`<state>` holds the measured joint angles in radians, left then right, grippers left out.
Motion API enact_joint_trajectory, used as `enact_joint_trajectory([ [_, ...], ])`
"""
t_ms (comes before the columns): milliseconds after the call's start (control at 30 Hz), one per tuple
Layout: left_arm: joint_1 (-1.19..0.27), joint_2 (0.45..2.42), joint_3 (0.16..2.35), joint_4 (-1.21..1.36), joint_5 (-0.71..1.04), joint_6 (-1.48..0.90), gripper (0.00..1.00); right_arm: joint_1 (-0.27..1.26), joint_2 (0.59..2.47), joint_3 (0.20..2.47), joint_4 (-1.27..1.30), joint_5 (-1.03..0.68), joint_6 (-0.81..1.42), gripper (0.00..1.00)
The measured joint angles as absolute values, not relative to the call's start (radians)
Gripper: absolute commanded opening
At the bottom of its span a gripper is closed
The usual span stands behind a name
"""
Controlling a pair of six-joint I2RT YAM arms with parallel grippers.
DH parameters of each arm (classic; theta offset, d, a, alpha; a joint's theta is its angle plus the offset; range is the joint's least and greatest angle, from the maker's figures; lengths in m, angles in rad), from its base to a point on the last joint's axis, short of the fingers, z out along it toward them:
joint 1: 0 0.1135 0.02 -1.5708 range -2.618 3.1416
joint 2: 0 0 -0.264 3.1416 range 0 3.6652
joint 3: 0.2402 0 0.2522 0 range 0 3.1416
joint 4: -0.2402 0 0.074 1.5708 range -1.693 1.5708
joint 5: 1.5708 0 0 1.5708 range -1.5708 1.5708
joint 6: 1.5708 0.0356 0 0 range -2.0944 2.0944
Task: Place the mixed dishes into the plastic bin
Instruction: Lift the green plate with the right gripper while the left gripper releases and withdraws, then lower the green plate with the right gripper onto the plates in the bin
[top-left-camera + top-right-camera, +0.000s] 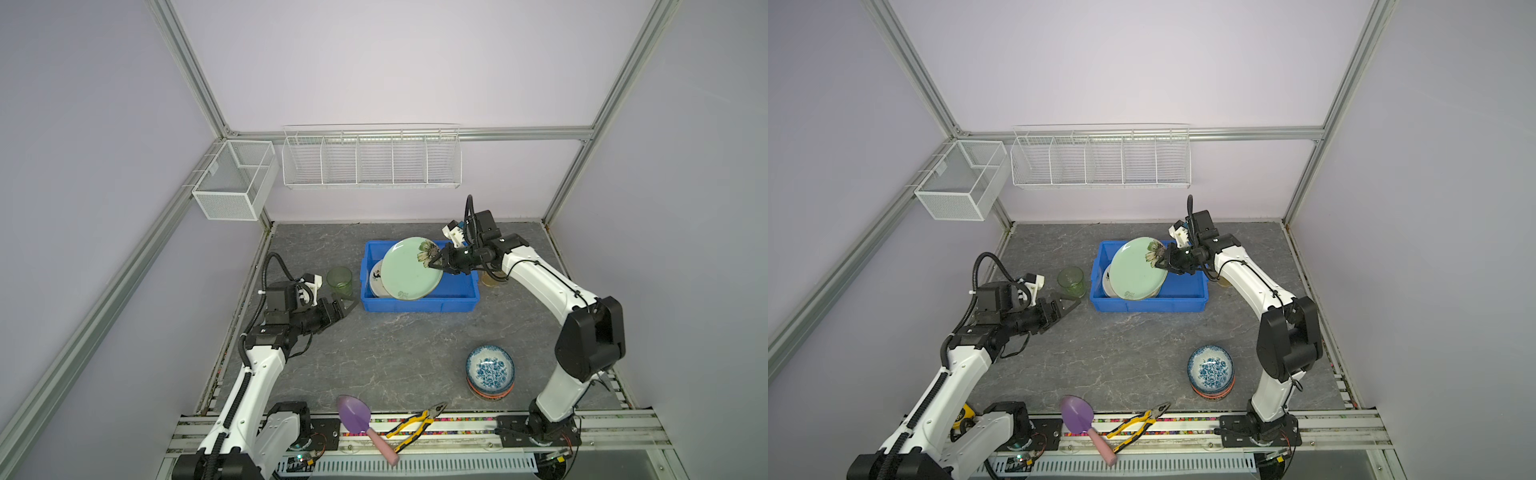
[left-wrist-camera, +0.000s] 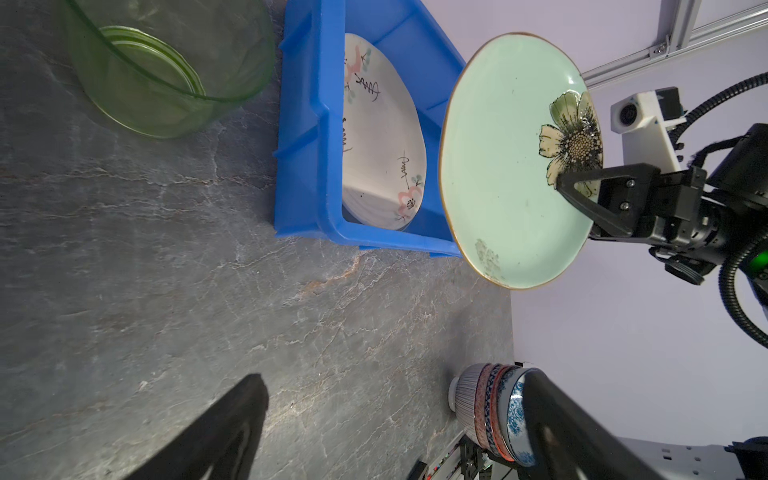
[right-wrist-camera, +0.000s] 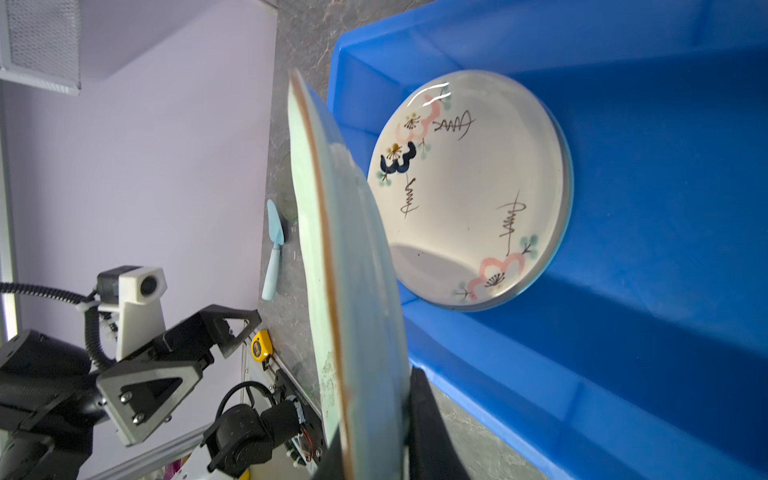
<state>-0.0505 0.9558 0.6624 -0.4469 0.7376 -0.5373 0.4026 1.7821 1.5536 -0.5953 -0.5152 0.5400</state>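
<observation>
— Right gripper clamps the pale green flower plate, tilted over the blue bin; left gripper gapes, empty.
— From above, we barely see the cream plate inside; the right wrist view shows it plainly.

Sheathed in white shells along left arm and right arm, black housings at every joint. Looped with ribbed black conduit over each wrist. Topped with a boxy white camera mount. Ending in dark left hand and right hand: triangular cut-out fingers, each fastened by two silver screws.
</observation>
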Motion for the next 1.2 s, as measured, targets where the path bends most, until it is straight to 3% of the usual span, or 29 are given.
enact_joint_trajectory([
  [1200, -0.031, 1.001, 0.640, -0.397, 0.769, -0.551, 0.95, 0.449, 2.077, 1.588, -0.317, -0.472, 0.754, 0.07],
])
